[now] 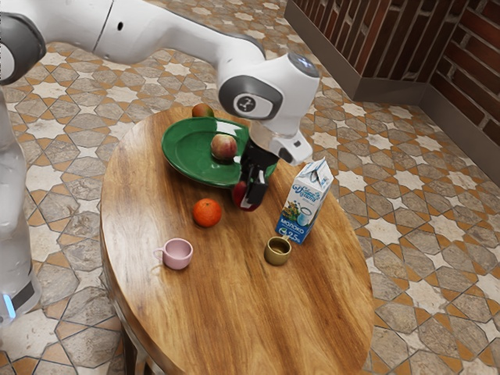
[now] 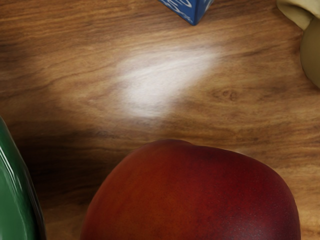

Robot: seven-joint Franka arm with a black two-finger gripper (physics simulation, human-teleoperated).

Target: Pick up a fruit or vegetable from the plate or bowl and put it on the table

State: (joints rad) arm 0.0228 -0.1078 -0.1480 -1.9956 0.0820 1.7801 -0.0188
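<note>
Beside the green plate [image 1: 186, 155], my gripper [image 1: 252, 187] points down, shut on a dark red fruit [image 1: 244, 199]. This red fruit [image 2: 192, 197] looks large and smooth in the wrist view, with the wooden table [image 2: 75, 95] around it and the plate's edge [image 2: 12, 195] to one side. It is outside the plate's rim; whether it touches the table I cannot tell. Another peach-like fruit [image 1: 223, 146] lies in the plate. The black fingers partly cover the held fruit in the exterior view.
A milk carton [image 1: 303, 205] stands close to the hand, on the exterior view's right. An orange fruit [image 1: 207, 212], a pink cup [image 1: 177, 254] and a brass-coloured cup [image 1: 277, 251] are on the table. Behind the plate is one more fruit [image 1: 202, 111].
</note>
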